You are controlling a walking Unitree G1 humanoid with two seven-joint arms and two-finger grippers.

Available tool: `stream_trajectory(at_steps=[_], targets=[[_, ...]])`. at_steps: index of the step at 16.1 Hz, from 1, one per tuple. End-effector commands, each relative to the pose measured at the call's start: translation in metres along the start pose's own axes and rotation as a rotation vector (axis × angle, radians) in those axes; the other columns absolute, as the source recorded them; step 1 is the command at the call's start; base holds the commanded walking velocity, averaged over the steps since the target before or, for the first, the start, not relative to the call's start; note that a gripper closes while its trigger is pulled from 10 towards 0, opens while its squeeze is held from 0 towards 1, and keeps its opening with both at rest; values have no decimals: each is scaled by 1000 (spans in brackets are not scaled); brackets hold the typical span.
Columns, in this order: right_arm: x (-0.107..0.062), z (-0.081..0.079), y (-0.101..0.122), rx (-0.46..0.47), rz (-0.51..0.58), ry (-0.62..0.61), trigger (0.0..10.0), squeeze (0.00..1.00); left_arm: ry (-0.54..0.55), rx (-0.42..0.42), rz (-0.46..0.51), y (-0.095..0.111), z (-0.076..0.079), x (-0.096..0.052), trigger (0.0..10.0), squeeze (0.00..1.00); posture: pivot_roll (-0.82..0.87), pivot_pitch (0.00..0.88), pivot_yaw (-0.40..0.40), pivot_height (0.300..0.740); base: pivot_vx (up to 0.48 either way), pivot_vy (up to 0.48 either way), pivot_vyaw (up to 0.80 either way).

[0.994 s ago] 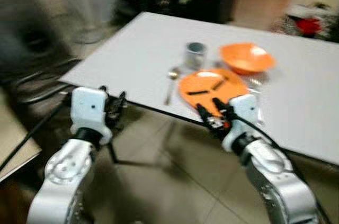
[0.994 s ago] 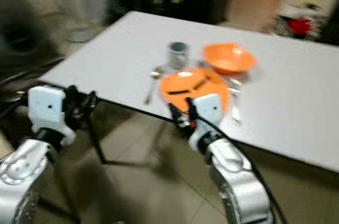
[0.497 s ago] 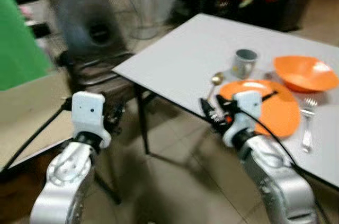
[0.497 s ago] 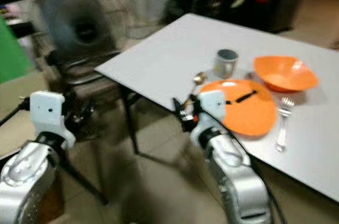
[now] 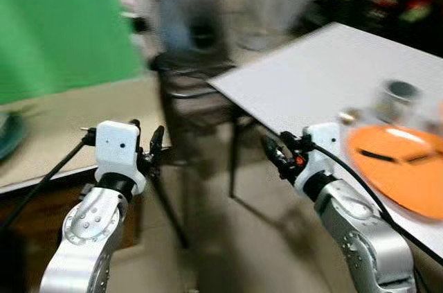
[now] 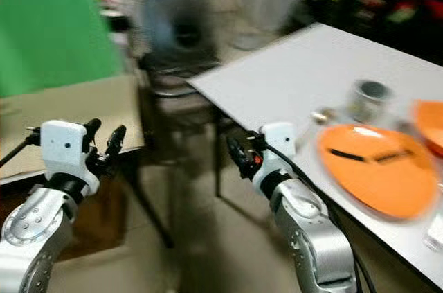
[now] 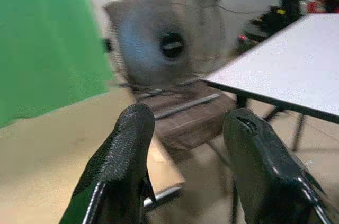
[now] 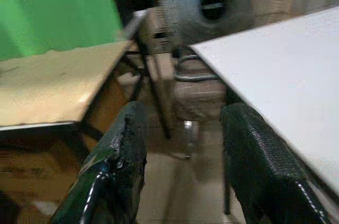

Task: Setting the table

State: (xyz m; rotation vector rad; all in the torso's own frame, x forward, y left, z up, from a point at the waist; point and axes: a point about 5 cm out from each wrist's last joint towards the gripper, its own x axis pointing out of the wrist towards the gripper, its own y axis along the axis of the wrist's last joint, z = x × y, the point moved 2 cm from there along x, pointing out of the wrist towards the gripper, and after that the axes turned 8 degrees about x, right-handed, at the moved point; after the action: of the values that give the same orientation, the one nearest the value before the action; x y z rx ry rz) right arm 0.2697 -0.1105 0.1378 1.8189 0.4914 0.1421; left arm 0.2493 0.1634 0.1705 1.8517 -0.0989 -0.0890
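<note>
White table [image 5: 325, 78] edge beside open floor [image 5: 228, 237].

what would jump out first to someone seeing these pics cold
The bright green screen on the robot's far left, behind a tan wooden table, catches the eye first. Next comes the orange plate on the white table to the right, with a grey cup just beyond it. In front, the left pincer and right pincer are raised, open and empty, over the floor.
</note>
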Motion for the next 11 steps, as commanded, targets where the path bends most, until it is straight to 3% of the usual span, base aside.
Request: stream_trajectory(at_steps=[1, 8, 10, 11], targets=[[2, -9, 3, 18, 5, 47, 10000, 0, 6, 15, -4, 0, -3, -1, 10000, 0, -36, 0, 33, 740, 0, 0, 800], [1, -10, 2, 46, 4, 66, 10000, 0, 15, -4, -2, 0, -5, -3, 10000, 0, -29, 0, 25, 740, 0, 0, 800], [2, -9, 1, 52, 2, 56, 10000, 0, 17, -5, -3, 0, -6, -3, 10000, 0, -28, 0, 25, 740, 0, 375, 800], [2, -5, 1, 79, 11, 22, 10000, 0, 18, -4, -5, 0, -7, -3, 10000, 0, -29, 0, 27, 740, 0, 461, 0]])
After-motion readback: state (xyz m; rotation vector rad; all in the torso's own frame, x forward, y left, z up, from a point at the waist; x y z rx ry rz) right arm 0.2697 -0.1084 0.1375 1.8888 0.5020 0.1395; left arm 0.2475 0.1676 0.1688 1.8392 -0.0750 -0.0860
